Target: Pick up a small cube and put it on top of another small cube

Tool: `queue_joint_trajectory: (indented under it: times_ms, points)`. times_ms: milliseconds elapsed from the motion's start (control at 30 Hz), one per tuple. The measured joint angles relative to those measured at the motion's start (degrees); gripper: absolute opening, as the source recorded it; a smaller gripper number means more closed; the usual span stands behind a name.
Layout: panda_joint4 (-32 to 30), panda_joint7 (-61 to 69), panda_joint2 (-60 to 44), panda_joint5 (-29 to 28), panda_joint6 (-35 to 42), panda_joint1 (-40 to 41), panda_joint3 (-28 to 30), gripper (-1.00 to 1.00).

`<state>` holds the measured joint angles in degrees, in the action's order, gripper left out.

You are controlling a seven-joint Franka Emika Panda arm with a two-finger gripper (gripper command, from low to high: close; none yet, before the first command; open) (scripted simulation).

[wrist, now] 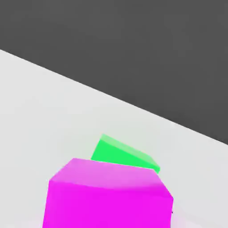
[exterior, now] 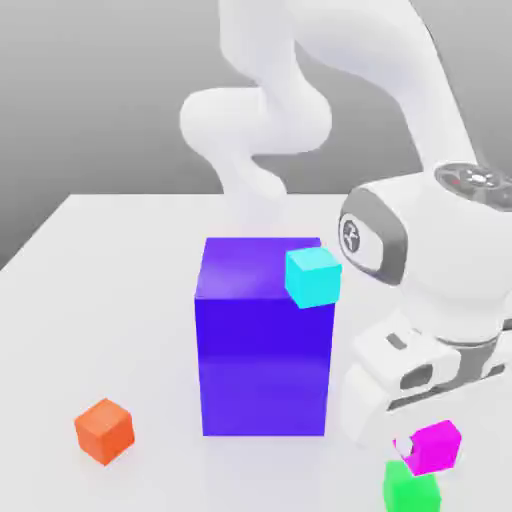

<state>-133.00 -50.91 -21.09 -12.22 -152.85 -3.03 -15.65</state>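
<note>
Although no readable word appears anywhere, one round grey badge (exterior: pixel 351 236) with a small white emblem sits on the white Franka arm (exterior: pixel 430 250) near the wrist. Counted in the exterior view, five blocks show: one big blue-purple block (exterior: pixel 262 340) standing mid-surface, one cyan cube (exterior: pixel 313 276) at that block's upper corner on the exterior view's right, one orange cube (exterior: pixel 104 430) lying alone on the white surface (exterior: pixel 110 300) well off to the exterior view's left, one magenta-pink cube (exterior: pixel 436 446) and one bright green cube (exterior: pixel 410 488). Whether the cyan cube rests on the big block or merely overlaps it cannot be told. At the exterior view's lower right the hand (exterior: pixel 410 448) points down with the magenta-pink cube at its fingertips, tilted and just above the green cube, seemingly touching its top edge; whether the hand grips the cube or has let go cannot be told. Seen from the hand view, two cubes appear: the magenta-pink one (wrist: pixel 109 196) close up and, past its far edge, a wedge of the green one (wrist: pixel 122 153), with pale surface (wrist: pixel 44 111) and dark backdrop beyond.
</note>
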Motion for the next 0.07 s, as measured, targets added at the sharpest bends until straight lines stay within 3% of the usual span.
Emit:
queue_joint_trajectory:
  times_ms: [67]
  points:
    - [0.0, 0.0, 0.0, 0.0, 0.0, 0.0, 0.0, 1.00]
